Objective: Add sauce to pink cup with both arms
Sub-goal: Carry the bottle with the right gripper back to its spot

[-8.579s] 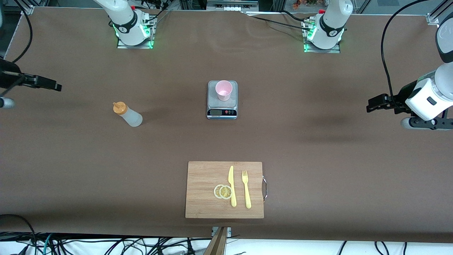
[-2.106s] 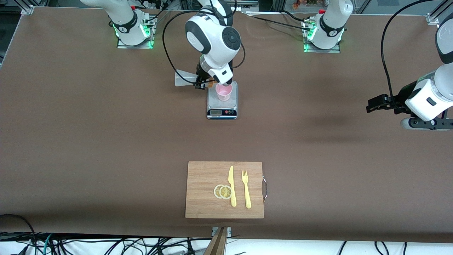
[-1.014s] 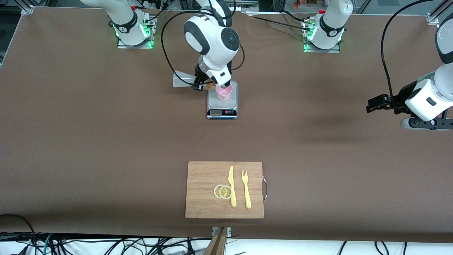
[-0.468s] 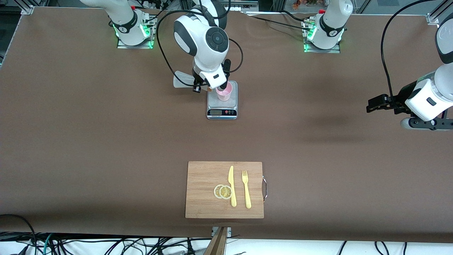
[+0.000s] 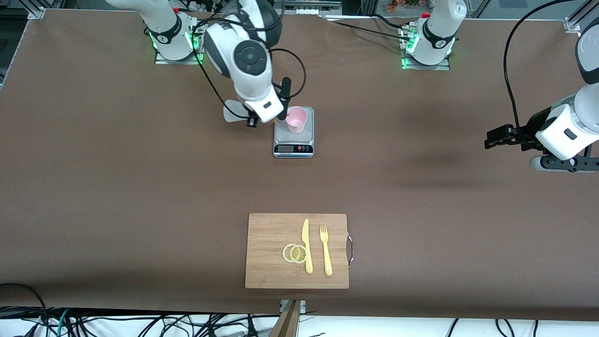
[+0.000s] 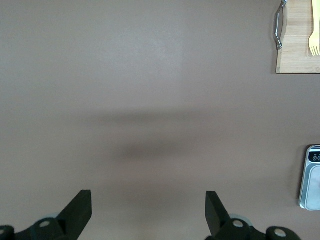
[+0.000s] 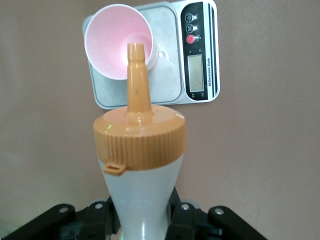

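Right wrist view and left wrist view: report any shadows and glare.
Right wrist view: the orange cap shows small glossy highlights, and the scale plate has a soft sheen. Left wrist view: blurry dark shadow bands lie across the table; no glare.

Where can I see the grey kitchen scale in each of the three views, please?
Front view: the scale stands mid-table, carrying the pink cup.
Left wrist view: only one edge of the scale shows at the picture's border; the cup is not visible.
Right wrist view: the scale lies under the sauce bottle's nozzle.
Shared landmark: its black display panel.
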Controlling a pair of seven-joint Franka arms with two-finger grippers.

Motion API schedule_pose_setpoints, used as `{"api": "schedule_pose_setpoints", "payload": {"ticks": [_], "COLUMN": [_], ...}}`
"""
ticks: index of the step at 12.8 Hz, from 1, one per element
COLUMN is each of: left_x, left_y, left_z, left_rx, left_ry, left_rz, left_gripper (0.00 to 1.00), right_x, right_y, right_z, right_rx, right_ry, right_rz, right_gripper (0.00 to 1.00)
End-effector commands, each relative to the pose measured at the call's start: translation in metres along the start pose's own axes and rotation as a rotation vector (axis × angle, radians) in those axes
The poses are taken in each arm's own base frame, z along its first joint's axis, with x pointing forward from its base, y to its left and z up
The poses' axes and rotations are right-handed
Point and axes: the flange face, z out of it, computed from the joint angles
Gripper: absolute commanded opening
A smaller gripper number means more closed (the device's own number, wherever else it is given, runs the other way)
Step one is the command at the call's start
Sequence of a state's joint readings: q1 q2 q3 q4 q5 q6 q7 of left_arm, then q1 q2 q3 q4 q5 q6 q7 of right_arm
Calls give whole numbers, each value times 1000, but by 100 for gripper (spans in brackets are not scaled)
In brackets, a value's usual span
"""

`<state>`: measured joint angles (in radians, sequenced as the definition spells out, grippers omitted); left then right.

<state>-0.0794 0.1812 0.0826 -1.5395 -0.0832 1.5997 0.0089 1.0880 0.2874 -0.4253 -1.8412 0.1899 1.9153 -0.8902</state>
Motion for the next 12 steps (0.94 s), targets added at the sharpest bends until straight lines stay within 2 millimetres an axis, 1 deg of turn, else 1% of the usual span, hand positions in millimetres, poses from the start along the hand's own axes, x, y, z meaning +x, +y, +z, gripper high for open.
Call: {"api": "schedule_pose_setpoints", "payload": {"ticks": [1,4,6,7,10,11,12], "left_x": [1,1,1,1,1,2,2], "left_y": [-1,0,-1,-1,-1,-1,-1], "left_z": [-3,-3,-3,-3,-2,-1,-2], "left_rx": [7,7,6,6,7,7,7], "left_ry": [-2,-2,-2,-2,-3,-5,-3], "left_rz": [23,23,23,23,23,23,23], "left_gripper": [100,100,100,100,100,100,100], "right_x": [-42,-89,-126,-147,-207,-231,-252], "right_y": [20,52,72,83,110,121,130], "right_z": [-20,-28,-27,-27,-11,0,15], "right_rx": [55,112,153,167,208,216,227], "right_ry": [143,288,364,408,565,627,695], "right_rz": [-48,-116,-156,-181,-259,-278,-306], "right_gripper": [10,10,10,10,10,10,10]}}
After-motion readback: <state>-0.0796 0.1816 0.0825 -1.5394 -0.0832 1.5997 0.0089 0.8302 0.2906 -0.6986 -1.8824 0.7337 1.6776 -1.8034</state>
